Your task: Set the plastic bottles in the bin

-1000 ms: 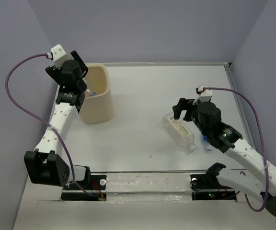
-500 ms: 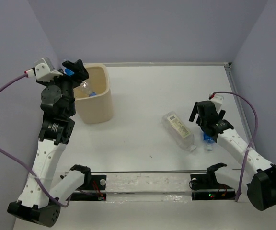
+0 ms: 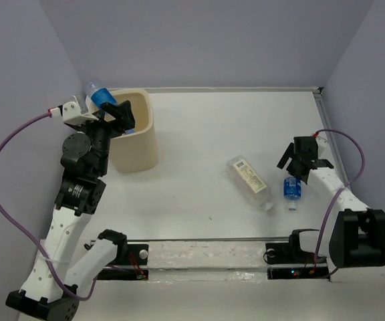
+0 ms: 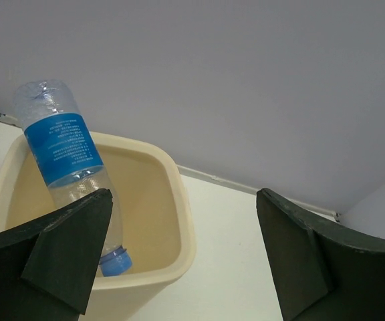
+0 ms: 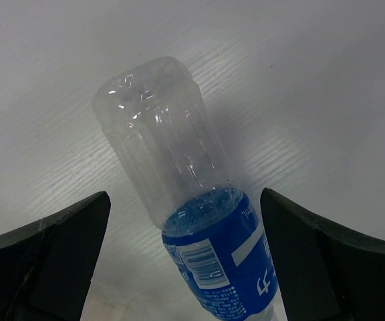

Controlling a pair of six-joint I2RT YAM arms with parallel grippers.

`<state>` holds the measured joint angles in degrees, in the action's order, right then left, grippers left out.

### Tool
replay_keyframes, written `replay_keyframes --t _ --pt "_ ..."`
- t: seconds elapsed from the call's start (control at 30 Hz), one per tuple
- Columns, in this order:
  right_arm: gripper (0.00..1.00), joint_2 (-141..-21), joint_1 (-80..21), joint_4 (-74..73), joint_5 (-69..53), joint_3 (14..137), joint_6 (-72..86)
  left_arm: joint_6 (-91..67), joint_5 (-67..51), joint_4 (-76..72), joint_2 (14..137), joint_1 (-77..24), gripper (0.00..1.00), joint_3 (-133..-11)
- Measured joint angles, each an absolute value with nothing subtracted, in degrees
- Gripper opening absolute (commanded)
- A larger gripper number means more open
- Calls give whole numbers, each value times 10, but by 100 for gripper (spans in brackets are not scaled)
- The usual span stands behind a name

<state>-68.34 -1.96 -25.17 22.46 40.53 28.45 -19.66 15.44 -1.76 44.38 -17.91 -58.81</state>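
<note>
Bottle with white label (image 3: 249,182) shows only from above; left hand (image 4: 182,200), right hand (image 5: 184,199) apart.

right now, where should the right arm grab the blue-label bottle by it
From above, across the middle of the blue-label bottle, at the label's edge. It lies flat on the table, and the right gripper is open, a finger to each side.

Four things in all, by my count
One blue-label bottle (image 3: 101,97), a second blue-label bottle (image 3: 293,188), one squarish white-label bottle (image 3: 248,180), and one cream bin (image 3: 140,150).
</note>
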Motion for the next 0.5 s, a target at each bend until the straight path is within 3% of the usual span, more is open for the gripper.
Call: replay_keyframes --t 0.27,0.3,0.33,0.43,0.5 --pt "98 -791 37 -248 156 444 264 -199 147 -17 457 -179 99 -587" --pt "95 -800 39 -249 150 446 263 -201 144 -17 460 -179 99 -587" --pt "79 -816 42 -249 141 451 258 -201 141 -17 460 -179 99 -586" --pt "55 -830 42 -248 132 455 251 -205 128 -15 461 -179 99 -586" --pt "48 -828 42 -248 133 457 248 -208 116 -15 461 -179 99 -586"
